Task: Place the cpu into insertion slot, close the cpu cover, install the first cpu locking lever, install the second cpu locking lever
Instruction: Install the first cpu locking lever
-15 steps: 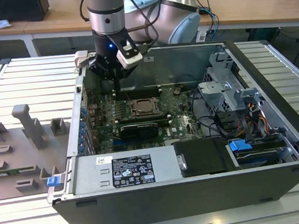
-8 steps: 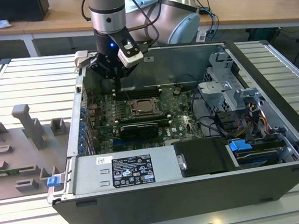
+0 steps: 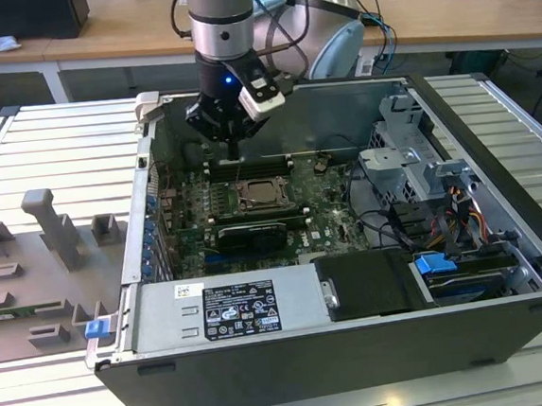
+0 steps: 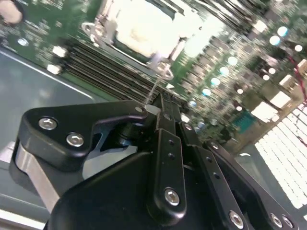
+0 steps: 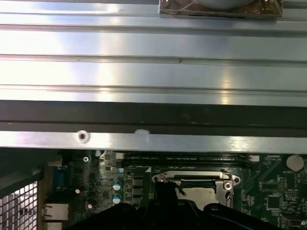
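Pincer (image 3: pixel 234 152) clenched; tips at one silver locking lever (image 4: pixel 162 72); one cpu (image 4: pixel 144 26) nearby

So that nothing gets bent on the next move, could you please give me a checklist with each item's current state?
1. Cpu seated: ok, pale top shows inside the cover.
2. Cover down: ok, looks flat.
3. Levers latched: cannot tell; one thin lever reaches up to the gripper.
4. Gripper shut: ok.
5. Gripper tip clear of memory slots: cannot tell.
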`<action>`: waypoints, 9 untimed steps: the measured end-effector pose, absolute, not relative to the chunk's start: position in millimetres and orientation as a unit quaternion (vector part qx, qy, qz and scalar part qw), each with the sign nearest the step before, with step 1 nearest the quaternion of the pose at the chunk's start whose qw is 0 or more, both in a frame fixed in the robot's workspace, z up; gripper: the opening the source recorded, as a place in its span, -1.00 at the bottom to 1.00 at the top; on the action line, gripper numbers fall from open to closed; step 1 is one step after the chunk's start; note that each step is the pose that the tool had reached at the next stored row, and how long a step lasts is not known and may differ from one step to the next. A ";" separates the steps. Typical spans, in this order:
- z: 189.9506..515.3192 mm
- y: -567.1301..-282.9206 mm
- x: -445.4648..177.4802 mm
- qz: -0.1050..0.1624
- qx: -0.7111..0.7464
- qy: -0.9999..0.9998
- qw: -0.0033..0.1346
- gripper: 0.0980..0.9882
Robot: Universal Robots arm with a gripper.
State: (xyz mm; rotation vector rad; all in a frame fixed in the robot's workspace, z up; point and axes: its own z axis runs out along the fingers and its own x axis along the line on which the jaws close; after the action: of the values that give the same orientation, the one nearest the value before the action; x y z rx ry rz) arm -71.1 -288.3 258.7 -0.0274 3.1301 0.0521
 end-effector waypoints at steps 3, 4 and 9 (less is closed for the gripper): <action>256.5 -288.2 -56.1 0.017 -0.009 1.000 0.005 -0.98; 255.7 -288.2 -52.2 0.017 -0.009 1.000 0.005 -0.98; 252.5 -288.2 -49.7 0.028 -0.009 1.000 0.006 -0.98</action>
State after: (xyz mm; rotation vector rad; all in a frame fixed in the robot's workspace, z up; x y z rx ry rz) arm -49.7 -288.2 252.5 -0.0269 3.1277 0.0867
